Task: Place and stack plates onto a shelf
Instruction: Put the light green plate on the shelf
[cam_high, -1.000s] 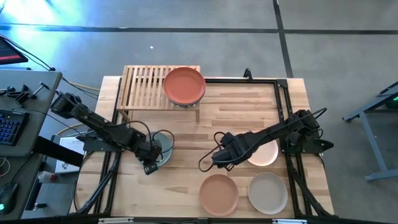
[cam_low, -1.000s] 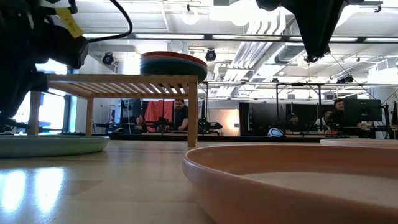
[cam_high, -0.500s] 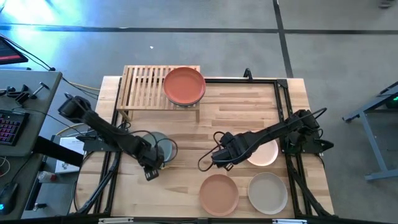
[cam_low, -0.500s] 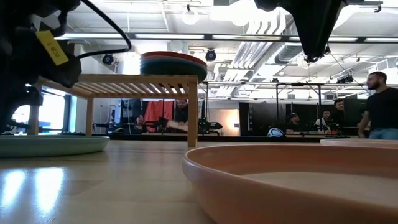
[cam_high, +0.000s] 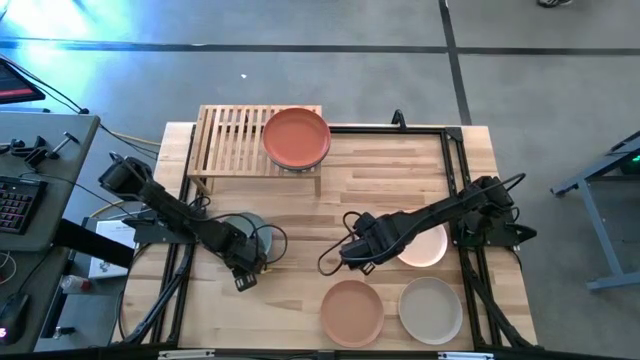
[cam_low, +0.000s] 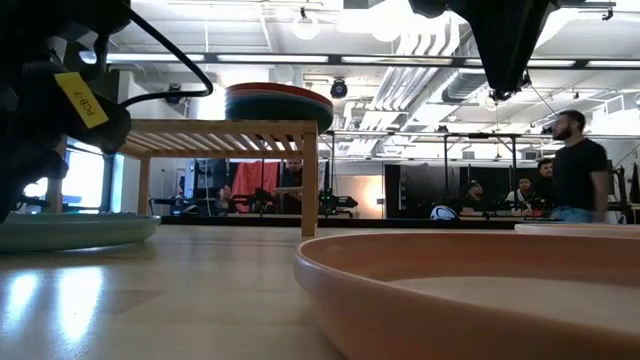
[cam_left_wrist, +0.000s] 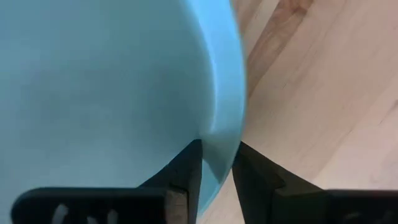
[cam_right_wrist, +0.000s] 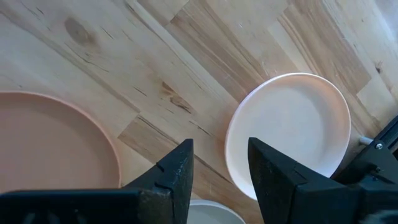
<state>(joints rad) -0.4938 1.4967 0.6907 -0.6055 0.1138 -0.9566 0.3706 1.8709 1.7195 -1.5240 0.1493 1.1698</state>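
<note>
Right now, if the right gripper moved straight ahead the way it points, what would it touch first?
Probably the bare light-wood butcher-block tabletop. The right gripper hangs with open fingers over the strip of wood between the round peach plate and the round pale pink plate. Depth is unclear, so this is a judgement.

Shelf (cam_high: 235, 140): slatted light wood, at the table's far left. On its right end, a plate stack (cam_high: 296, 138), terracotta on top. Blue plate (cam_left_wrist: 112, 87) lies at table left. Pink plate (cam_right_wrist: 292, 127), peach plate (cam_high: 352, 311) and beige plate (cam_high: 431, 309) lie flat at right.
</note>
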